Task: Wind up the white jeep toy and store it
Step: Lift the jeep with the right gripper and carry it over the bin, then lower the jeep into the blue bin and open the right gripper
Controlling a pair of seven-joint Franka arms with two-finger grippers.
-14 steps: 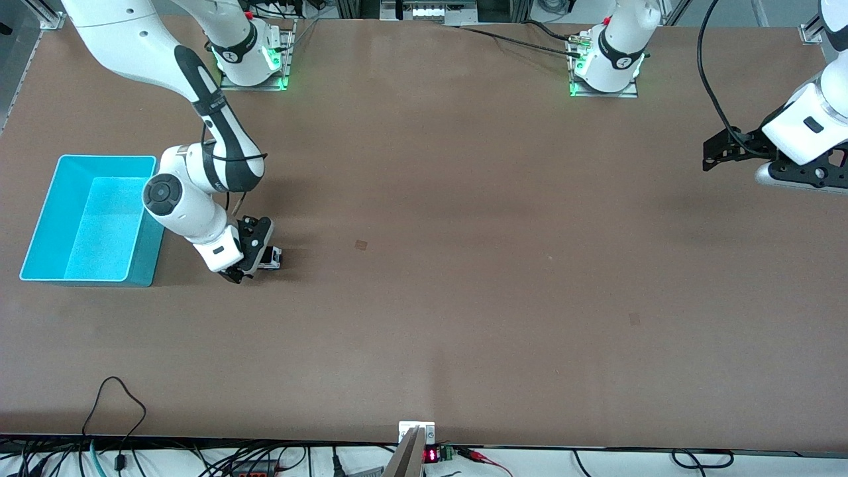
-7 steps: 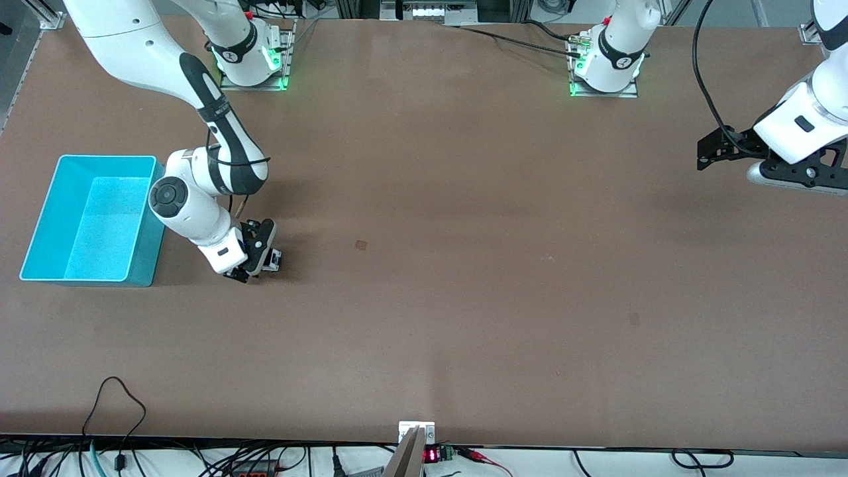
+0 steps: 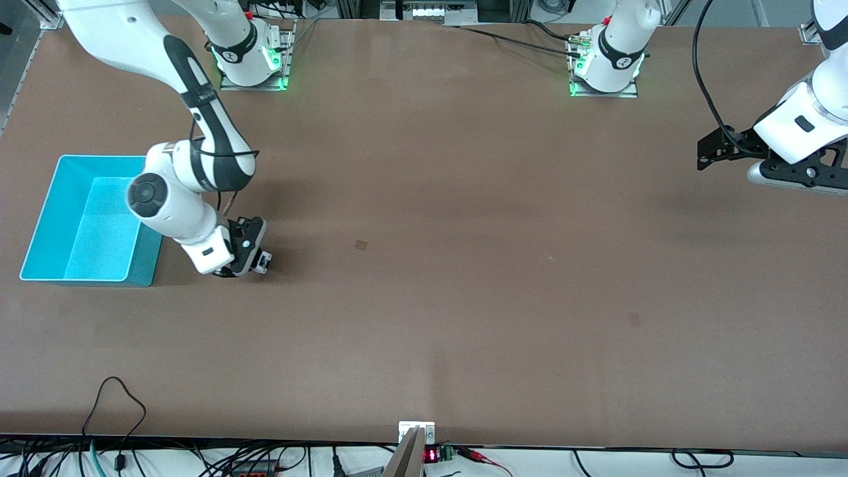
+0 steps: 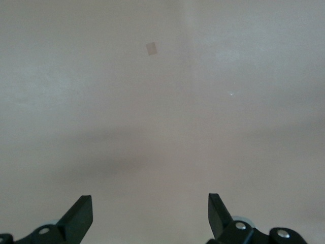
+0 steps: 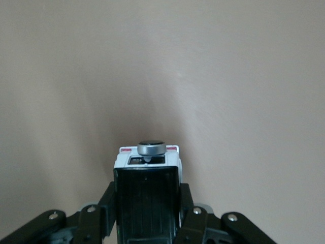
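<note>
White jeep toy (image 5: 147, 195) sits clamped between the fingers of the right gripper (image 3: 255, 257), lifted off the table (image 3: 464, 298) just beside the teal bin (image 3: 40, 218). Lifting seems in hand; next comes a move over the bin. Left gripper (image 4: 150, 218) waits, spread wide and empty.

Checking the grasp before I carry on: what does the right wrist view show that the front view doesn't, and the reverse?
Only the right wrist view shows the white jeep toy close up, clamped between the right pincer fingers, black roof panel and grey spare wheel visible. Only the front view shows the teal bin beside that pincer and the left pincer waiting, open. Both show the brown table.
</note>
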